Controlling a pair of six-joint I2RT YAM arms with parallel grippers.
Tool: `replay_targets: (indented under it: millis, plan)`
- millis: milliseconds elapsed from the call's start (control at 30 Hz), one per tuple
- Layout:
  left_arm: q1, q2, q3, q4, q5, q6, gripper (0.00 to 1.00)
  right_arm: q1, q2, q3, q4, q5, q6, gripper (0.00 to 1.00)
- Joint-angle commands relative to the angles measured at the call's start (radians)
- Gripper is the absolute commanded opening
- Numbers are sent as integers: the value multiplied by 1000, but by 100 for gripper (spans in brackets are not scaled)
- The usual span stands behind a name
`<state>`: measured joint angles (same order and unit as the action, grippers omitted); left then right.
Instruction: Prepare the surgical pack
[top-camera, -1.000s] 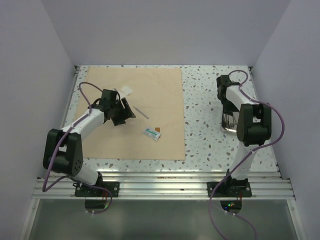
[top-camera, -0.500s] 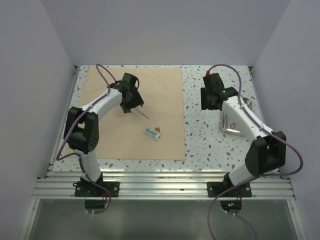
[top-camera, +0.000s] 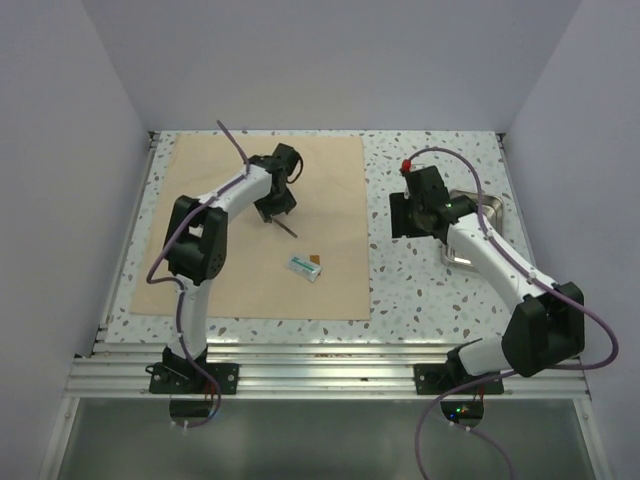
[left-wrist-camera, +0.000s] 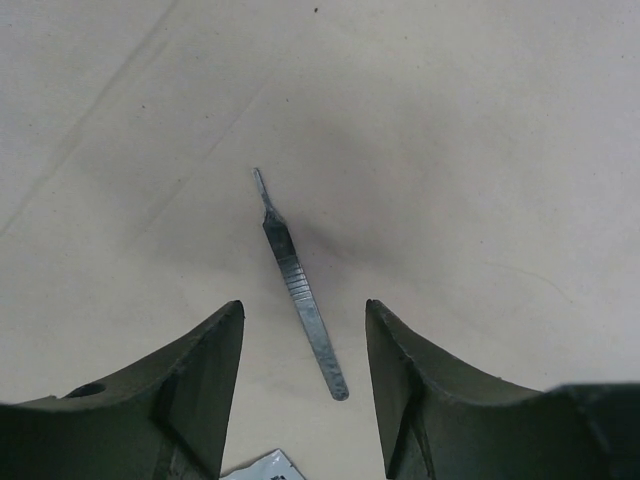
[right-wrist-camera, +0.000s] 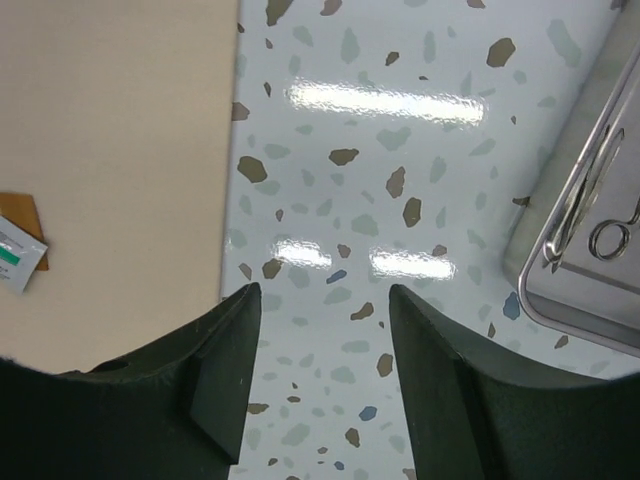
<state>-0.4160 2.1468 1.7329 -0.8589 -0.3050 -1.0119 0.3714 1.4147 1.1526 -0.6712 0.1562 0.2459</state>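
Left end effector (left-wrist-camera: 302, 312), newly swung across the tan sheet (left-wrist-camera: 480, 150), now poised jaws apart and empty astride the scalpel handle (left-wrist-camera: 298, 285) lying there; right end effector (right-wrist-camera: 325, 292), likewise parted and empty, withdrawn from the steel tray (right-wrist-camera: 585, 300) over speckled worktop (right-wrist-camera: 380, 130); pickup apparently next.

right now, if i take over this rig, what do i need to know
Left claw: open, empty, over the slim metal tool on the tan sheet.
Right claw: open, empty, above the table between sheet and steel tray.
Scissors lie in the tray; a packet lies on the sheet.
Done: sheet spread flat. Left, likely: gather tool, packet, tray, then wrap.
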Motion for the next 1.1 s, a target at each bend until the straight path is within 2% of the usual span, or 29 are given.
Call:
replay_targets:
  millis: [0, 233, 367, 433, 1067]
  plan:
    - [5, 30, 82, -51, -86, -40, 54, 9, -36, 2, 59, -61, 12, 58]
    - [9, 70, 120, -61, -144, -48, 46, 15, -31, -24, 84, -81, 13, 58]
    - [29, 99, 148, -54, -140, -28, 36, 18, -31, -25, 87, -83, 13, 58]
    - [45, 104, 148, -46, -131, -14, 34, 18, -37, -28, 90, -83, 10, 58]
    - [85, 148, 142, 9, -62, 19, 33, 24, -20, -30, 102, -84, 4, 58]
